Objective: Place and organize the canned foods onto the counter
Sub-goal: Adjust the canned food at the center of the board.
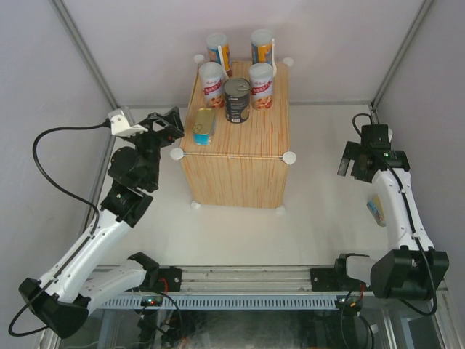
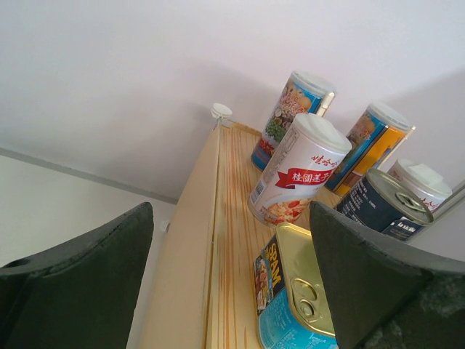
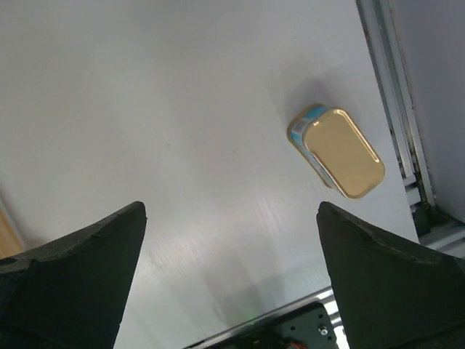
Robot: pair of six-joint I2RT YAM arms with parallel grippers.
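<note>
On the white table [image 1: 240, 233], low on the right of the top view, a loose tin [image 1: 376, 209] lies flat, partly hidden by the right arm. The right gripper [image 1: 352, 169] hangs just above it in the frame, fingers spread wide and holding nothing. In the right wrist view the loose tin [image 3: 338, 153] shows its gold face at upper right, outside the gap between the fingers and apart from both.

The left gripper [image 1: 171, 123] sits at centre left, just beside the counter's upper left edge, also wide open and empty. Its wrist view looks between the fingers at a second tin [image 2: 290, 298], lying flat.

The counter [image 1: 232, 182] stands in the middle. On its top the second tin [image 1: 204, 125] lies front left. The dark can [image 1: 236, 99] stands just right of it. Behind are two white-red cans [image 1: 211, 83] [image 1: 261, 85]. At the back edge stand two tall cylinders [image 1: 217, 49] [image 1: 261, 45].
</note>
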